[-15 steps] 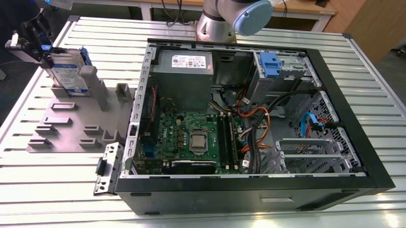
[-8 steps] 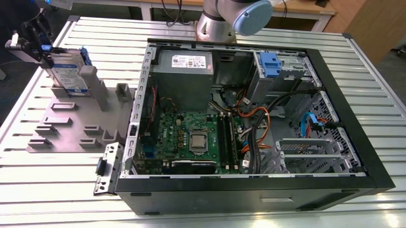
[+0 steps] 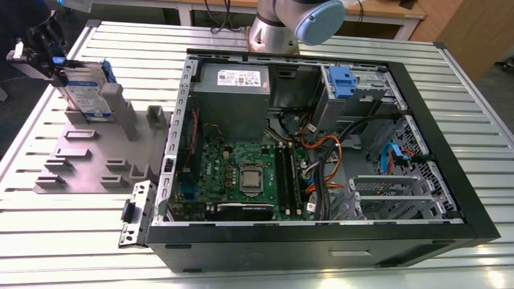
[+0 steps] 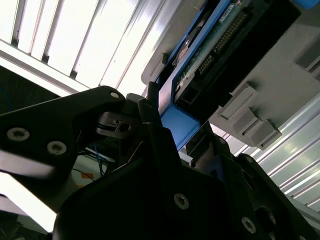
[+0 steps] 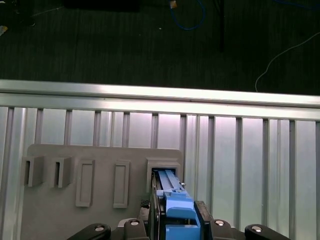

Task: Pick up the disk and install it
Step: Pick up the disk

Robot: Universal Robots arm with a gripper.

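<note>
The disk (image 3: 86, 91), a silver-grey drive with a white-and-blue label in a blue carrier, stands on edge in a slot of the grey holder (image 3: 88, 162) at the exterior view's left. My gripper (image 3: 58, 62) is at the disk's upper end. In the first wrist view the blue carrier (image 5: 178, 207) sits between the black fingers (image 5: 156, 215), and my gripper (image 5: 178, 220) is closing on it. The disk's lower end is seated in the slot (image 5: 165, 176). The second wrist view shows the blue end tab (image 4: 176, 125) and the disk's circuit-board side (image 4: 215, 47) close to the fingers.
An open computer case (image 3: 321, 235) lies at the middle and right of the slatted metal table (image 3: 458, 78). Inside are a motherboard (image 3: 245, 174), a grey power supply (image 3: 233, 78), a blue-fronted drive bay (image 3: 342, 81) and loose cables (image 3: 321, 150). The arm's base (image 3: 281, 27) stands behind the case.
</note>
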